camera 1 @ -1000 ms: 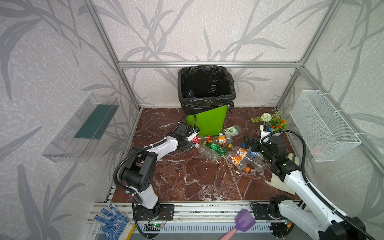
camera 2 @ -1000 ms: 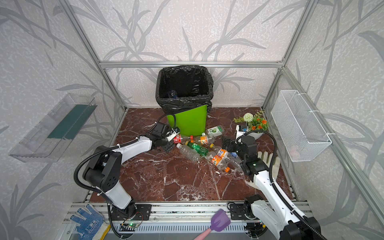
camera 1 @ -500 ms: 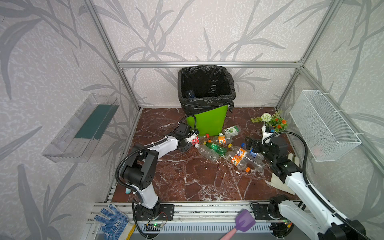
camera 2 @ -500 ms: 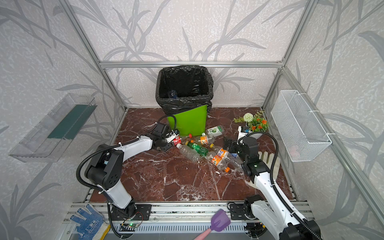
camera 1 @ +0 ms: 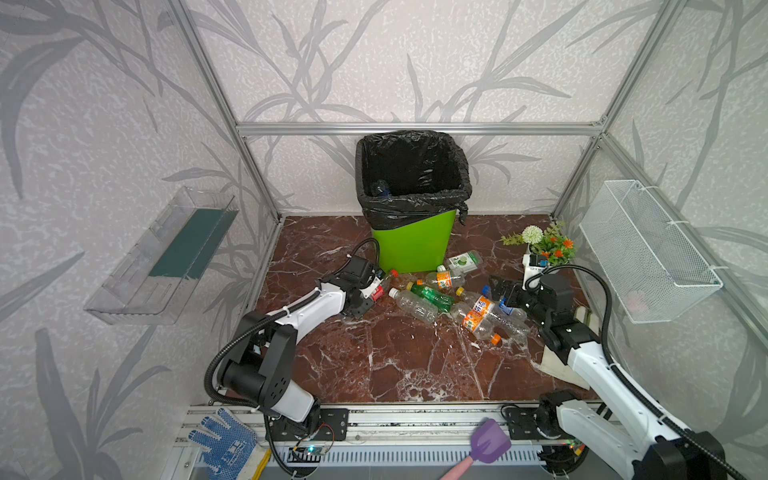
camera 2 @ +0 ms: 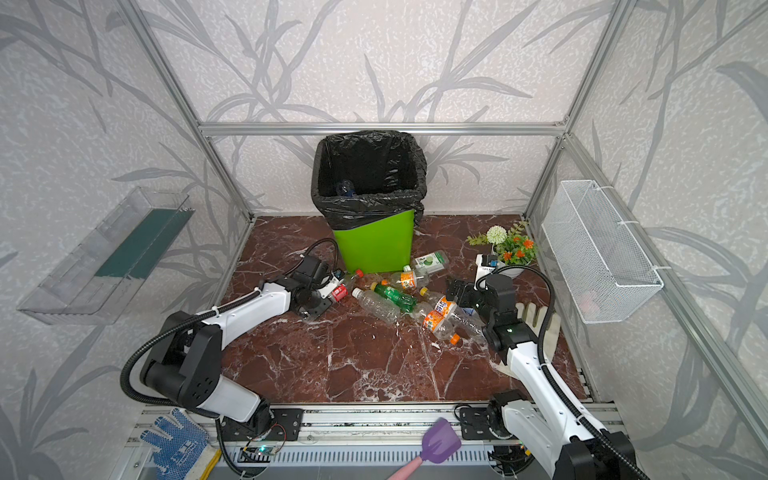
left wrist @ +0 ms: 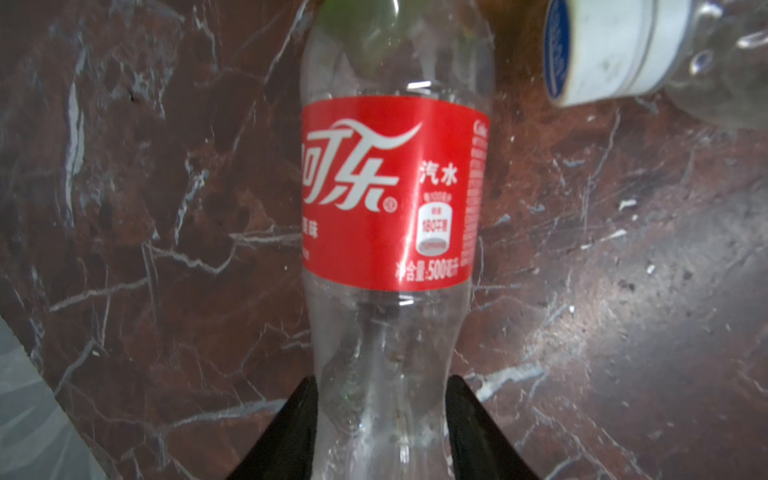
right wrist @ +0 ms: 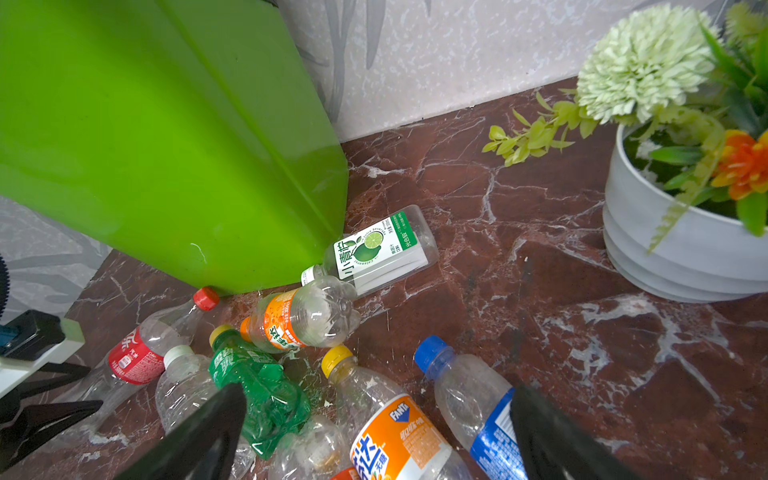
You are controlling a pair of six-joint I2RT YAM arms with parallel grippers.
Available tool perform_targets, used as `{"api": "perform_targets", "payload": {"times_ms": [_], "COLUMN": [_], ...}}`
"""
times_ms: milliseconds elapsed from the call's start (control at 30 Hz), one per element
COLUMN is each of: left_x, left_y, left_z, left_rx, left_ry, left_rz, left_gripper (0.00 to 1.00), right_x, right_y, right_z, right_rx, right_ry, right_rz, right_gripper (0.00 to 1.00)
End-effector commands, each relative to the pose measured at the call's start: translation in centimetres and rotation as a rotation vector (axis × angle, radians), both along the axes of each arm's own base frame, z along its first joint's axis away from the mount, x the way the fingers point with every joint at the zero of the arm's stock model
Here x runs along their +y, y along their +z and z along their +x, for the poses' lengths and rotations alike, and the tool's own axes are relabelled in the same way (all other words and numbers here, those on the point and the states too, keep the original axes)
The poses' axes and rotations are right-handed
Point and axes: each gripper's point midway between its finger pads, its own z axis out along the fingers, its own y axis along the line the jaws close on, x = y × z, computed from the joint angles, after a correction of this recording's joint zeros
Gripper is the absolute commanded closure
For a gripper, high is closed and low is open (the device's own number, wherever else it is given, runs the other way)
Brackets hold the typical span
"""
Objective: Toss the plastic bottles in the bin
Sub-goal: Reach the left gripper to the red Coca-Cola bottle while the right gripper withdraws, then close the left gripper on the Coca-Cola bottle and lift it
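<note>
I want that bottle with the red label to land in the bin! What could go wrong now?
The left gripper pinches the red-label bottle only near its bottom end, so the smooth clear plastic might slide out or squash when lifted. The bin stands tall right beside it, so the bottle could bump the green wall or the black bag and drop back on the floor.
</note>
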Motion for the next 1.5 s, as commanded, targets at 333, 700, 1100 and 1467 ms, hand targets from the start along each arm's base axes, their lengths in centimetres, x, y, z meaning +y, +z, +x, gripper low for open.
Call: {"api": "perform_targets", "payload": {"times_ms": [333, 700, 1100, 1467], "left_x": [-1.0, -3.9, -3.0, -3.0], "left_y": [4.1, 0.3, -2.5, 2.5], "left_z": [2.1, 4.1, 3.8, 1.9], "left_rx": [-0.103, 0.072, 0.153, 0.024], "left_ry": [0.079, 0.049, 0.084, 0.140], "left_rz": [-0.105, -0.136, -0.073, -0.200], "left_gripper": [0.14, 0.16, 0.38, 0.53], "right_x": [-0.1, -1.4, -2.1, -1.9], "right_y": [0.3, 0.2, -0.3, -0.5], "right_z": [-0.2, -1.2, -1.6, -1.4], "right_rx": [-0.014, -0.005, 0.013, 0.018], "right_ry": [0.004, -0.037, -0.055, -0.055], "right_rz": [0.039, 0.013, 0.024, 0.052], "right_gripper": [0.01, 0.01, 0.01, 0.01]}}
